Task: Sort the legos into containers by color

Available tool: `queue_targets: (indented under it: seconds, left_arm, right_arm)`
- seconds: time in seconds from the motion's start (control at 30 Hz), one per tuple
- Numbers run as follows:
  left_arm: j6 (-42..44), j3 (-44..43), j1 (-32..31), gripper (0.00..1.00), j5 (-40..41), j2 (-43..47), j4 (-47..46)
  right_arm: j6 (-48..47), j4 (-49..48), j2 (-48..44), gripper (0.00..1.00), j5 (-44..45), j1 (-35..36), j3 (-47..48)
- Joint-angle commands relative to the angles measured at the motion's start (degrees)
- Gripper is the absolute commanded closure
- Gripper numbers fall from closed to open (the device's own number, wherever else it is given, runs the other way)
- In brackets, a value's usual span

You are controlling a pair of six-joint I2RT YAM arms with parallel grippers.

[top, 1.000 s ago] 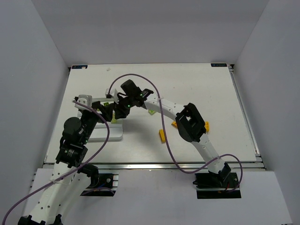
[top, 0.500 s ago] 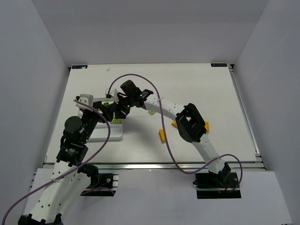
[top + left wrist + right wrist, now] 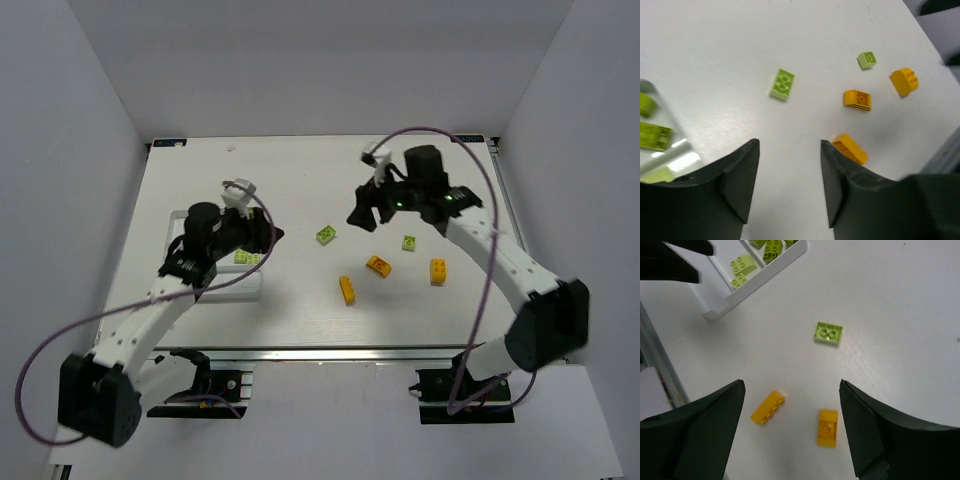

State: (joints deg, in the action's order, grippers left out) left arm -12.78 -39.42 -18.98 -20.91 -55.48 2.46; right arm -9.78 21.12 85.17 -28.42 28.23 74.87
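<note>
- Legos lie in two groups. Five sit loose on the table (image 3: 300,180), and several lime pieces (image 3: 742,265) rest inside the white tray (image 3: 760,277), which suggests that side collects the green colour.
- Of the loose ones, a lime brick (image 3: 326,235) lies nearest the tray and a small lime brick (image 3: 409,243) sits further right. Three orange bricks (image 3: 378,265) lie scattered near them, and none of the five touch.
- We see no orange piece in the visible part of the tray, and we cannot tell which compartment is meant for that colour.
- We hold the left gripper (image 3: 790,150) above the table just beside the tray's corner. Its fingers are parted and nothing is between them, and its camera looks out over all five loose bricks.
- We hold the right gripper (image 3: 792,385) high over the loose bricks. Its jaws are spread wide and empty, with the lime brick and two orange ones in its view below.
- We judge that both arms are between picks, each raised enough to survey the bricks before going down for one.
- We think the lime brick nearest the tray suits the left arm, as its trip to the green pieces is short.
- The bricks are small, so we expect a careless closing to push one aside rather than trap it.
</note>
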Motion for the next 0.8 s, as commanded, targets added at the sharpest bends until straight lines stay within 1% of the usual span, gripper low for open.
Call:
queue_targets:
  seconds: [0.0,0.03,0.07,0.1,0.13,0.2,0.23,0.27,0.3,0.33,0.37,0.43,0.47,0.53,0.6,0.7,0.77]
  left_arm:
    - [-1.9,-7.1,-1.8,0.36,-5.5,-10.9,2.8]
    - [-2.0,-10.2,-3.2,0.32,-4.3,-16.0,3.7]
    - [-2.1,-12.0,-4.0,0.30,-3.3,-18.8,5.3]
    - [-2.0,-13.7,-4.9,0.26,0.0,-21.3,6.1]
    - [-1.6,-15.3,-6.8,0.25,1.8,-25.9,6.9]
    - [-0.8,-20.9,-8.4,0.23,5.7,-30.5,10.1]
    - [0.2,-22.8,-9.6,0.23,9.1,-32.6,11.2]
    - [0.7,-26.4,-10.1,0.22,10.8,-36.8,13.0]
    - [1.8,-28.1,-10.1,0.22,12.2,-38.5,13.6]
    - [2.4,-29.3,-11.0,0.21,14.3,-40.0,14.0]
    - [3.1,-32.0,-11.7,0.21,14.7,-42.8,14.6]
    - [5.0,-34.6,-12.6,0.19,16.2,-45.6,15.6]
    - [5.9,-35.9,-13.3,0.19,16.4,-48.2,16.1]
    - [8.3,-39.4,-13.9,0.19,17.1,-50.7,17.1]
    - [10.2,-42.6,-14.5,0.18,19.5,-54.3,18.0]
    - [12.2,-45.6,-15.2,0.18,20.0,-58.1,19.8]
    - [12.7,-47.0,-16.0,0.17,20.0,-59.1,19.6]
  right_arm:
    - [-1.8,2.3,-9.4,0.16,-5.8,-2.1,-7.8]
    - [-1.8,0.8,-12.3,0.11,-5.6,-3.4,-12.9]
    - [-1.9,-0.5,-16.6,0.11,-6.0,-4.4,-15.5]
    - [-1.9,-1.5,-18.4,0.11,-6.3,-4.8,-17.7]
    - [-1.9,-4.0,-20.0,0.11,-7.2,-5.6,-21.6]
    - [-2.7,-3.5,-22.2,0.14,-8.6,-7.7,-22.1]
    - [-3.5,-1.9,-22.5,0.20,-9.0,-8.3,-21.6]
    - [-3.4,-2.1,-23.1,0.26,-9.5,-9.5,-21.7]
    - [-3.6,-2.6,-23.3,0.33,-10.0,-9.8,-22.1]
    - [-3.8,-3.0,-23.3,0.51,-10.7,-10.3,-22.5]
    - [-4.3,-2.6,-23.2,0.59,-11.5,-10.6,-22.6]
    - [-4.9,-2.0,-22.9,0.68,-12.4,-11.1,-22.4]
    - [-5.4,-1.4,-22.8,0.69,-12.4,-11.4,-22.2]
    - [-5.8,-1.3,-23.0,0.68,-13.1,-11.7,-22.4]
    - [-6.5,-1.3,-23.1,0.66,-13.4,-11.8,-22.7]
    - [-7.2,-1.0,-22.9,0.61,-13.4,-12.0,-22.8]
    - [-7.5,-1.0,-22.8,0.57,-13.4,-12.1,-22.9]
